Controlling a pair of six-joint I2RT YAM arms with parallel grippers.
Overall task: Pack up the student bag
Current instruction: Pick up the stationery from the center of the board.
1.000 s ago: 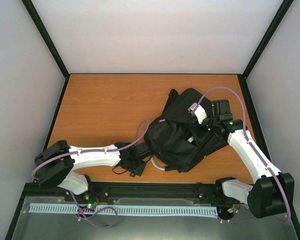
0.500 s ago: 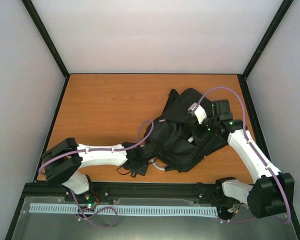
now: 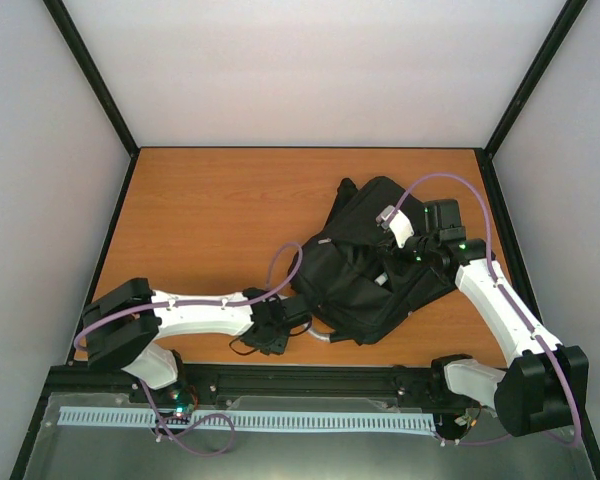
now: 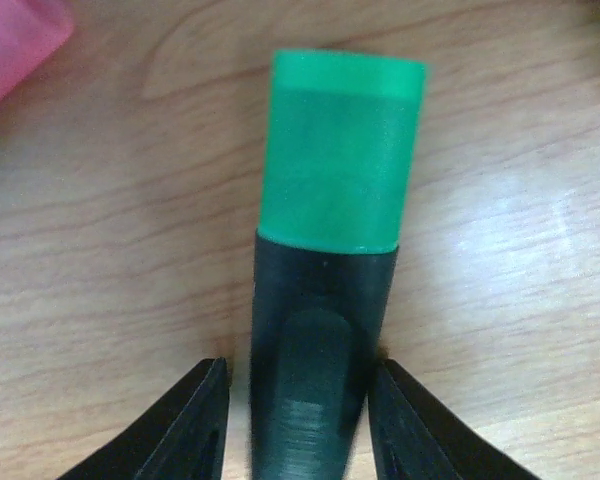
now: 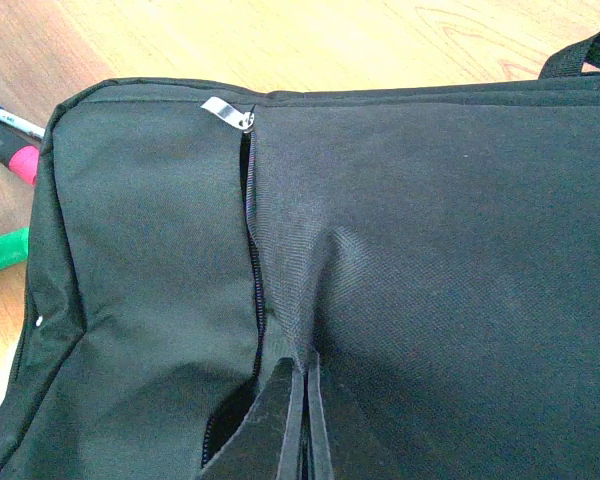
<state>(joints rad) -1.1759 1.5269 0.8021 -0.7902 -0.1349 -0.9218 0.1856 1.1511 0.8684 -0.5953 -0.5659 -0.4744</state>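
Observation:
The student bag (image 3: pixel 370 270) is a large black backpack lying at the right centre of the table. My right gripper (image 5: pixel 305 378) is shut on a fold of the bag's fabric (image 5: pixel 430 250) beside the open zip, and its silver zip pull (image 5: pixel 225 110) lies further up. My left gripper (image 4: pixel 300 372) is low over the table at the bag's near left corner. It stands open, with its fingers (image 4: pixel 195 420) on either side of a highlighter (image 4: pixel 325 330) that has a black body and a green cap. A thin gap shows on the left side.
A pink highlighter (image 4: pixel 10 40) lies just left of the green one. In the right wrist view a pink marker (image 5: pixel 25 163), a green marker (image 5: pixel 5 250) and a blue-capped pen (image 5: pixel 5 118) lie beside the bag. The grey loop handle (image 3: pixel 320 335) sticks out at the bag's near edge.
My left arm has barely moved and is still at the bag's near corner. The right arm and the bag have stayed still.

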